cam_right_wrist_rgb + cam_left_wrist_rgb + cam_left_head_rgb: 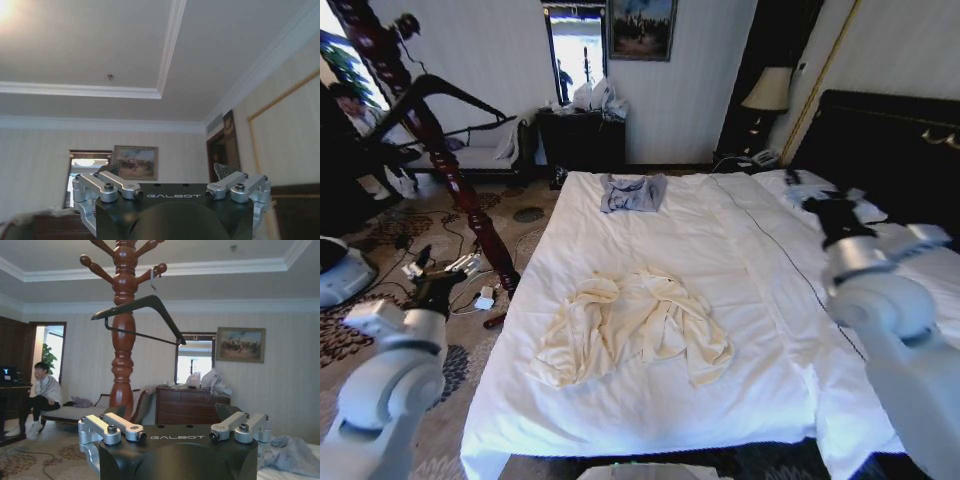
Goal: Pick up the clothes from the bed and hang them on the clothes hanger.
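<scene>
- The clothes (635,325), a cream long-sleeved garment, lie crumpled and spread out on the bed (740,260); in the head view they sit just below the picture's centre, toward 6 o'clock, on the near half of the white sheet; nothing touches them.
- The bed runs away from the robot, with its black headboard (880,140) at about 2 o'clock and white pillows below it; a smaller folded grey-blue garment (632,192) rests at the far edge, at 12 o'clock from the clothes and well apart from them.
- The clothes hanger (145,307), black with wide shoulders, hangs from a peg of the reddish-brown wooden pole stand (123,335); in the head view it shows at 10 o'clock (430,95), off the bed's left side, over the patterned carpet.
- The left gripper (428,275) is raised beside the bed's left edge, at 9 o'clock from the clothes, holding nothing; its fingers are open; its own camera looks at the stand and hanger.
- The right gripper (830,210) is raised above the bed's right side, at about 2 o'clock from the clothes, well apart from them; its fingers are open too; its camera faces the ceiling.
</scene>
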Motion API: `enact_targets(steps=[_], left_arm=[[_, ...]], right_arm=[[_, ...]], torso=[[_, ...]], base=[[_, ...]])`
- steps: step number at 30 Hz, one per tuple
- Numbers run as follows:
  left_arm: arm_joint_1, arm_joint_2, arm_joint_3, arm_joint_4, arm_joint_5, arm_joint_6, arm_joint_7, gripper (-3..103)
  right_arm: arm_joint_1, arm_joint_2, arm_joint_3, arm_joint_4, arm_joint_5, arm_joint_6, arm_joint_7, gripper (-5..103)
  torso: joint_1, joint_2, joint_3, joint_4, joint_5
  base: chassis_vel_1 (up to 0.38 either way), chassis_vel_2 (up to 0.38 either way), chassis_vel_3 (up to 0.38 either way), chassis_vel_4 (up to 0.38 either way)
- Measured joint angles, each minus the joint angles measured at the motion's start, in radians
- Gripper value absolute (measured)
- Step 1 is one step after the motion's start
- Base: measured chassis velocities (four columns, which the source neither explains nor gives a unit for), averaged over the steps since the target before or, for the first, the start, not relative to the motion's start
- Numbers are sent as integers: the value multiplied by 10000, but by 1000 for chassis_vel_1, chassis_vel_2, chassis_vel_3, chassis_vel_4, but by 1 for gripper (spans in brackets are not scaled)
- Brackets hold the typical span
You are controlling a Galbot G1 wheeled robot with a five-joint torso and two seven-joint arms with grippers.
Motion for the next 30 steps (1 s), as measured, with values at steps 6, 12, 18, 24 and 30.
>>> enact_targets(steps=[6, 12, 18, 24, 30], left_arm=[[186, -772, -52, -519, -124, -428, 437, 100], [49, 332, -926, -886, -1315, 151, -128, 100], [-2003, 3120, -319, 500, -2601, 398, -403, 100], [-3990, 4353, 884, 2186, -3457, 328, -334, 100], [-6931, 4920, 2834, 4013, -4255, 405, -220, 100]], right_arm=[[-1478, 1283, 879, 442, -874, 861, -343, 100], [-1880, 2694, 883, 757, -1326, 891, -332, 100], [-1884, 3211, 728, 935, -1409, 908, -324, 100], [-1884, 3099, 817, 897, -1350, 927, -314, 100], [-1886, 3159, 971, 784, -1268, 948, -263, 100]], torso=[[0, 1, -1, 2, -6], [0, 1, -1, 8, -5], [4, 0, 3, -2, -10], [4, -1, 3, 10, -9], [4, -1, 3, 3, -4]], base=[[0, 0, 0, 0], [0, 0, 0, 0], [0, 0, 0, 0], [0, 0, 0, 0], [0, 0, 0, 0]])
